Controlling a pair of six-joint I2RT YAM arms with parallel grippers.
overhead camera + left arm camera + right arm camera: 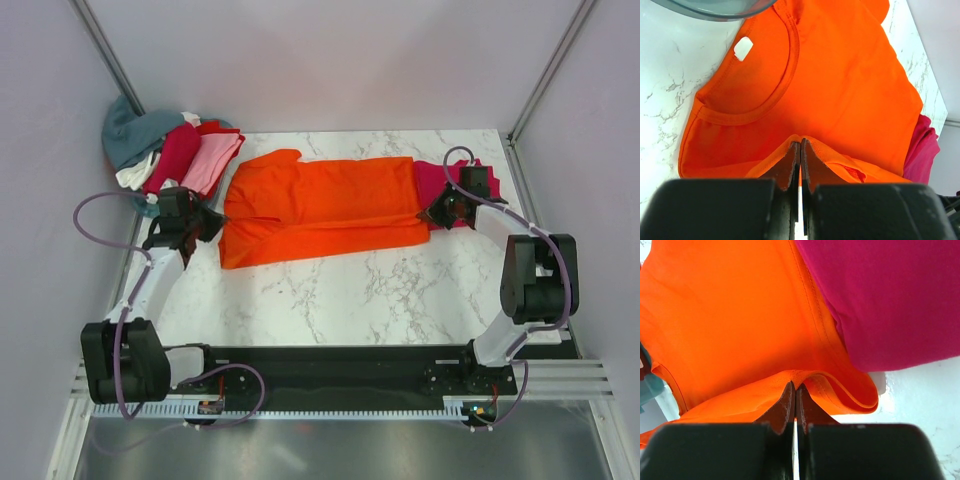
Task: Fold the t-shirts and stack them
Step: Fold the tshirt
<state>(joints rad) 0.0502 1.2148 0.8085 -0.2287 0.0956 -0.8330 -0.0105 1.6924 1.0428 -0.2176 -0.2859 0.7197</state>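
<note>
A bright orange t-shirt (320,205) lies stretched sideways across the marble table, its collar end at the left. My left gripper (212,226) is shut on a fold of its collar-side edge; the left wrist view shows the neckline and white tag (743,48) beyond the pinched cloth (800,140). My right gripper (432,213) is shut on the hem edge (796,377) at the shirt's right end. A crimson-pink t-shirt (432,178) lies beside that end, filling the upper right of the right wrist view (890,295).
A heap of t-shirts sits at the back left corner: teal (128,132), dark red (175,152), light pink (212,160) and white (135,175). Metal frame posts (110,50) rise at both back corners. Bare marble (350,290) lies in front of the orange shirt.
</note>
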